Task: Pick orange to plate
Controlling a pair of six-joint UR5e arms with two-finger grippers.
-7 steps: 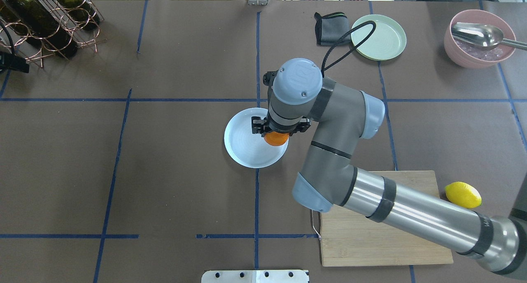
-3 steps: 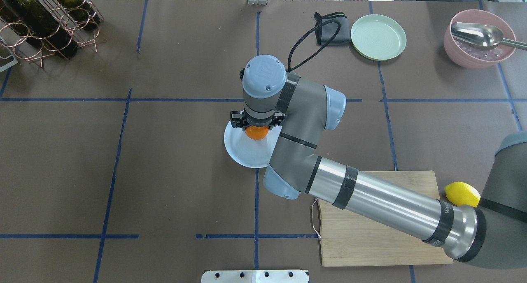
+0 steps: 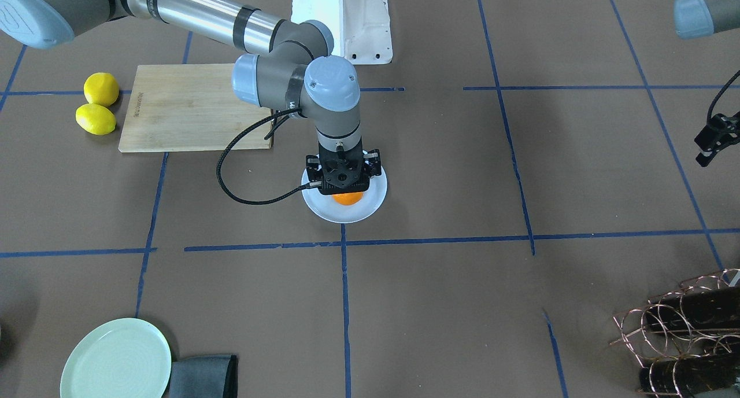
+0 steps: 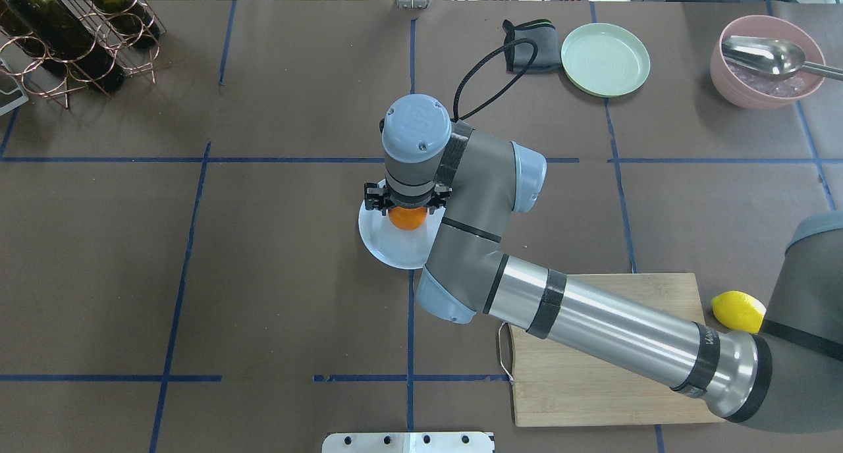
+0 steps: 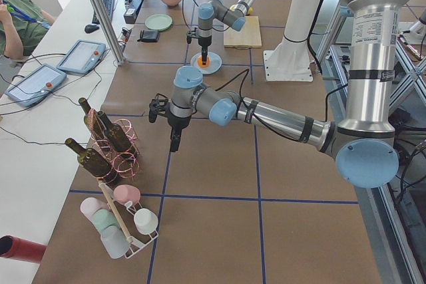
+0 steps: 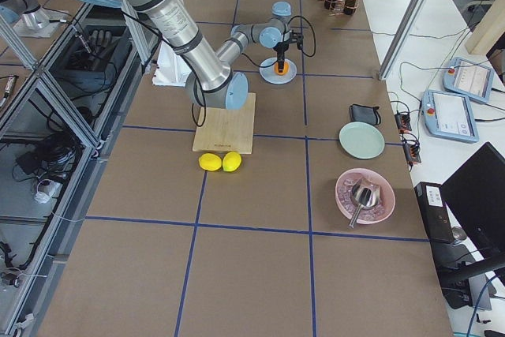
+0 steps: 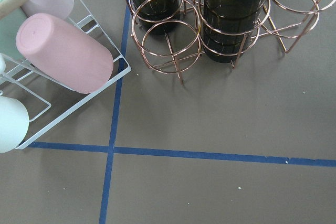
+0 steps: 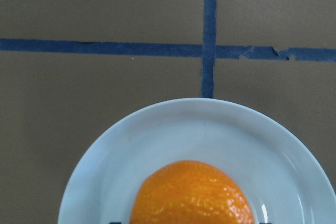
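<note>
The orange point(image 4: 406, 218) sits low over the middle of the pale bluish-white plate point(image 4: 382, 241), below my right gripper point(image 3: 346, 193), which is opening around it. In the right wrist view the orange point(image 8: 191, 195) fills the bottom centre, with the plate point(image 8: 100, 182) all round it. Whether the fruit touches the plate is not clear. My left gripper point(image 3: 702, 157) hangs far off near the bottle rack; its fingers are too small to judge.
Two lemons point(image 3: 99, 103) lie beside a wooden board point(image 3: 191, 106). A pale green plate point(image 4: 605, 59), a dark cloth point(image 4: 530, 45) and a pink bowl point(image 4: 767, 61) with a spoon stand at the back right. A copper bottle rack point(image 4: 79, 31) fills the back left corner.
My right arm has carried the orange leftward from over the plate's right half to over its middle. The dark left gripper at the left edge has left the overhead view.
</note>
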